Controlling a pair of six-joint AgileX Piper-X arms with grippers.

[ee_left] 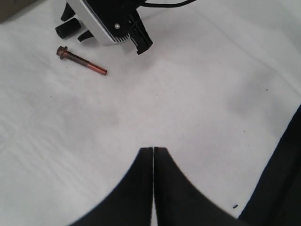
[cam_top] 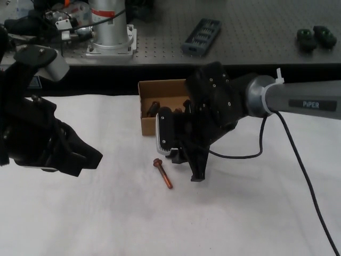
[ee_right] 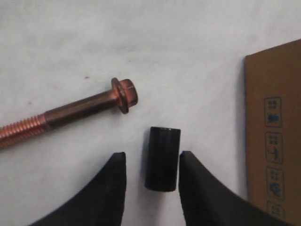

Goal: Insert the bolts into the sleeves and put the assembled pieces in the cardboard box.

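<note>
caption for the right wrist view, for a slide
Open right gripper flanking a black sleeve on the white cloth, a copper bolt beside it and the cardboard box nearby.

Left gripper (ee_left: 153, 153) hung over the white cloth (ee_left: 197, 94) with its two dark fingers pressed together, a copper bolt (ee_left: 82, 61) lay flat on the cloth well apart from it, right gripper (ee_left: 74, 26) stood near the bolt's head
</note>
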